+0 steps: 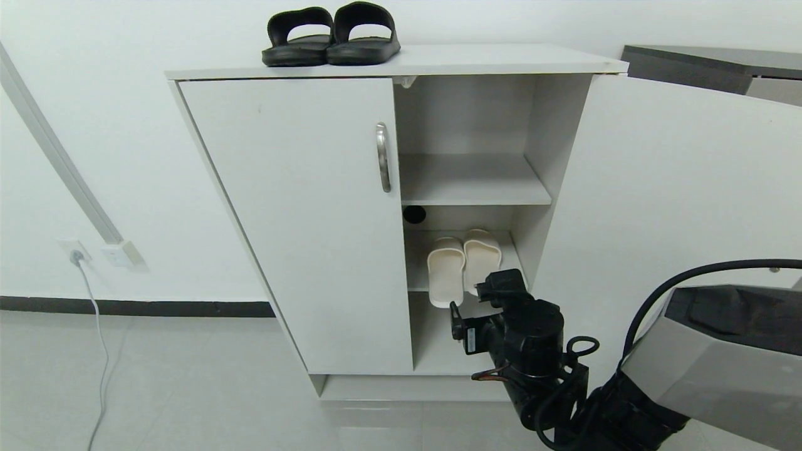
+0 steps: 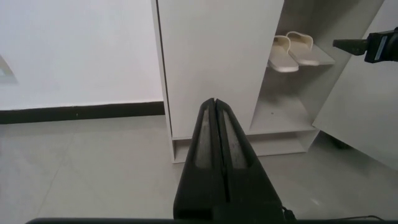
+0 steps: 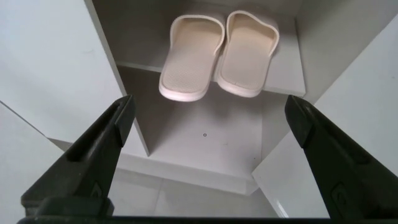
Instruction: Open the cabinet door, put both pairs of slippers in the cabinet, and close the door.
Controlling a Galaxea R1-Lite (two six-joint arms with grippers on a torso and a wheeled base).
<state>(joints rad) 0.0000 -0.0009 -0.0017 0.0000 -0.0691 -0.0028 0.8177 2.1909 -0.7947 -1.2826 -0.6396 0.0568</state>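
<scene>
**Desk:** Where do the slippers stand?

**Me:** One pair is in. The cream slippers (image 1: 463, 266) lie side by side on the middle shelf (image 1: 515, 258) of the cabinet (image 1: 501, 57), behind the open door (image 1: 658, 207), with one heel poking over the shelf's front edge. The black slippers (image 1: 331, 39) sit on the cabinet's top, above the closed door (image 1: 301, 219). I judge the job about half done.

**Desk:** And your arms?

**Me:** My right gripper (image 3: 208, 118) hangs just in front of that shelf, fingers spread wide with nothing between them. I read that as a let-go pose, clear of the cream pair. My left gripper (image 2: 214, 106) is low and well back from the cabinet, fingers pressed together on nothing. I take it as parked out of the right arm's way.

**Desk:** Which camera tells you what?

**Me:** The head view gives me the black pair and both doors. The right wrist view gives me the finger spread and the gap to the cream slippers, which the arm's own bulk muddles from above. The left wrist view looks in from the side and puts the right fingers at shelf height, apart from the slippers.

**Desk:** Next?

**Me:** I'd fetch the black pair and aim for the upper shelf (image 1: 470, 181). It's a high reach, and the open door is close beside my right arm, so I'd lift carefully.
</scene>
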